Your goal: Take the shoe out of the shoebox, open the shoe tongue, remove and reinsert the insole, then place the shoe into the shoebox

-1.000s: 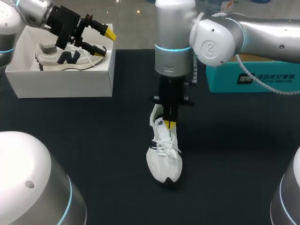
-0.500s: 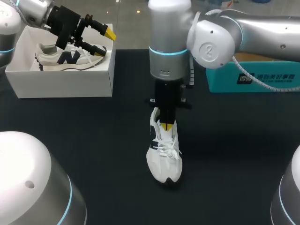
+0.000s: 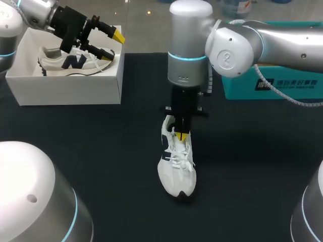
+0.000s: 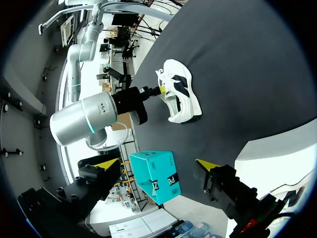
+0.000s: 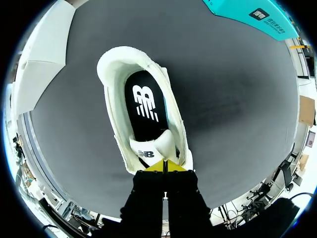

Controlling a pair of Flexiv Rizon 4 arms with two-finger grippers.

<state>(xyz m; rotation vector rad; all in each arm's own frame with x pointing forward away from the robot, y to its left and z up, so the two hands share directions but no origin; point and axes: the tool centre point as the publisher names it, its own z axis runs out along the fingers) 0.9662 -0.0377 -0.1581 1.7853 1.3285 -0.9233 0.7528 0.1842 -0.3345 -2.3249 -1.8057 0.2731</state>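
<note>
A white shoe point(image 3: 176, 169) stands upright in the middle of the black table, toe toward me. My right gripper point(image 3: 181, 135) points straight down at its tongue, fingers shut. In the right wrist view the right gripper point(image 5: 166, 166) has its yellow tips pressed together at the top edge of the tongue point(image 5: 149, 151). Ahead of them the black insole point(image 5: 145, 105) lies inside the shoe point(image 5: 115, 64). A second shoe point(image 3: 70, 61) with a navy mark lies in the white shoebox point(image 3: 65, 88) at the far left. My left gripper point(image 3: 113, 44) hangs open over that box's right end, holding nothing.
A teal box point(image 3: 272, 83) sits at the far right of the table, also seen as the teal box point(image 4: 153, 176) between the tips of the left gripper point(image 4: 156, 164). The white shoe point(image 4: 181, 94) and my right arm point(image 4: 84, 119) show beyond it.
My right arm's wrist swayed a little left, then back right, its tips staying at the tongue. The shoe and the left arm kept still.
</note>
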